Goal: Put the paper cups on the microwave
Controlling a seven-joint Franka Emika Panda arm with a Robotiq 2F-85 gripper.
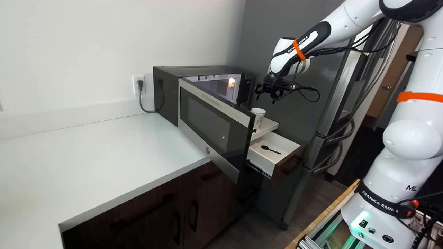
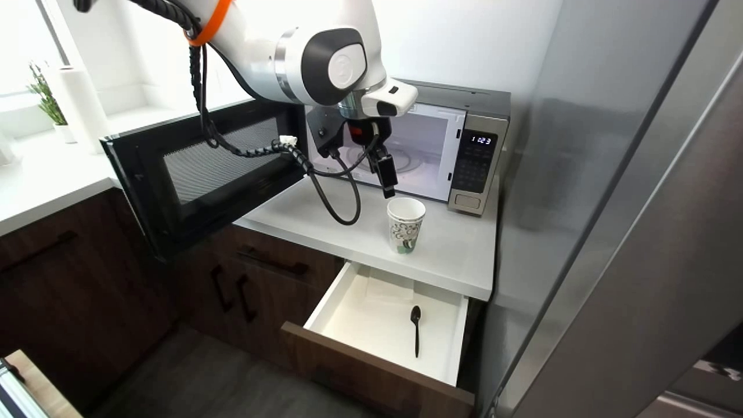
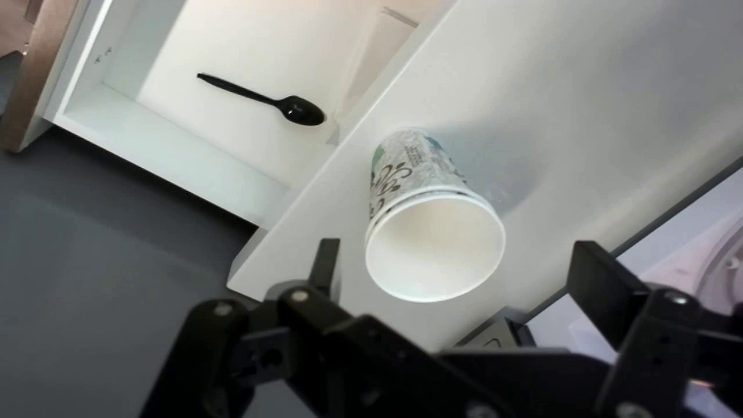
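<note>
A stack of white patterned paper cups [image 2: 405, 229] stands upright on the counter in front of the microwave [image 2: 477, 157]. Its rims show at least two nested cups. The stack shows in the other views too: the cups [image 1: 259, 116] are partly behind the microwave door, and the wrist view looks into the top cup [image 3: 415, 168]. The microwave [image 1: 193, 71] has its door wide open and its lit interior visible. My gripper [image 1: 265, 97] is open and empty, just above the cups. In the wrist view the gripper [image 3: 457, 247] has its fingers apart on either side of the cup rim, not touching it.
The open microwave door [image 1: 214, 121] sticks out over the counter edge [image 1: 138, 197]. An open drawer [image 2: 377, 354] below the cups holds a black spoon [image 2: 416, 328]. A grey refrigerator [image 2: 580, 203] stands close beside the counter.
</note>
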